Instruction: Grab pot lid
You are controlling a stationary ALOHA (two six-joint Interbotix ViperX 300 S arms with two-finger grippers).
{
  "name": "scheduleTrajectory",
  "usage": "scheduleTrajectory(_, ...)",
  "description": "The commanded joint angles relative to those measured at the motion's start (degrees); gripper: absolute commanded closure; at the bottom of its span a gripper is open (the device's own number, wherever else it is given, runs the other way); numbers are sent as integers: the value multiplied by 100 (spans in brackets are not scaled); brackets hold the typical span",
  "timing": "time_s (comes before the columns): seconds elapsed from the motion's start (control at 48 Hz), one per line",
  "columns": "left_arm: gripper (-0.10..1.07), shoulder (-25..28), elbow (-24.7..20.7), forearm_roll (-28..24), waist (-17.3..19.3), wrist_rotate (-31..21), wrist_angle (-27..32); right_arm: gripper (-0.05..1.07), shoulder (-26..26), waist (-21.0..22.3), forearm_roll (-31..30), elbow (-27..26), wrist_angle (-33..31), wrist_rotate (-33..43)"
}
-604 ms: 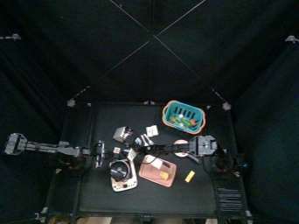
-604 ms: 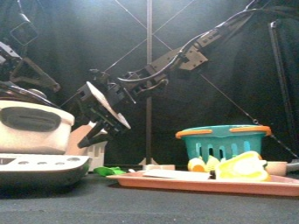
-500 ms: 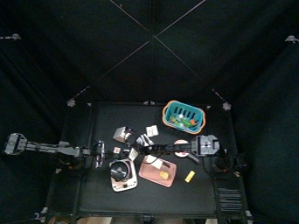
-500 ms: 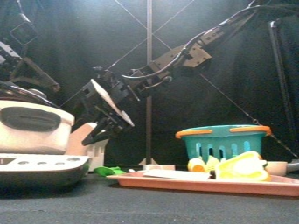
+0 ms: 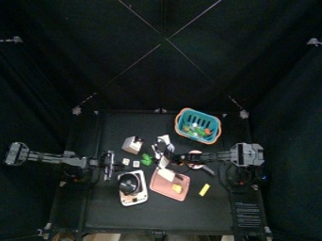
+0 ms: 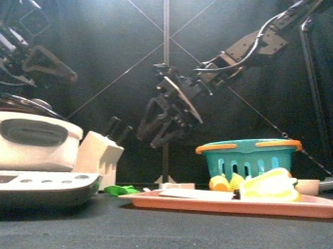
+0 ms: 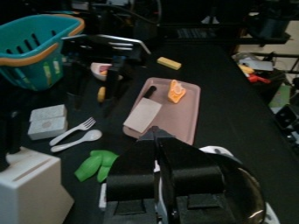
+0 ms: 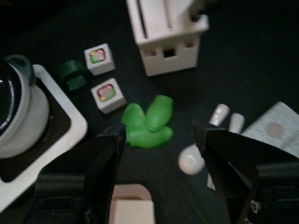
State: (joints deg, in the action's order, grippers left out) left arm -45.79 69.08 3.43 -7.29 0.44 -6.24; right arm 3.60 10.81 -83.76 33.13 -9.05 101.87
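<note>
Sitting on the white pot (image 6: 37, 136) at the worktop's (image 5: 214, 202) front left, the dark domed pot lid (image 6: 18, 101) is lying untouched. The left claw (image 7: 158, 166) is hanging half-open and the right claw (image 8: 166, 162) wide, both empty.

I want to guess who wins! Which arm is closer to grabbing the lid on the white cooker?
Left. Its end effector hangs right by the round lid on the white cooker. The right end effector faces green leaves, away from the cooker.
</note>
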Motion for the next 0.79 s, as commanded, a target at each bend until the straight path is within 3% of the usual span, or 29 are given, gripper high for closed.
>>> scheduleTrajectory(0.0,34,158,-343,264,-158,18,308,9,-334,105,-44,70,-9,0)
scheduleTrajectory(0.208,15,624,-738,466,-202,9,1283,9,-668,360,-149,290,0,9)
scheduleTrajectory(0.542,14,1011,-668,791,-290,26,1679,9,-1213,580,35,958,-26,35)
scheduleTrajectory(0.771,15,1081,-580,782,-387,26,1731,9,-1160,589,185,940,-35,44)
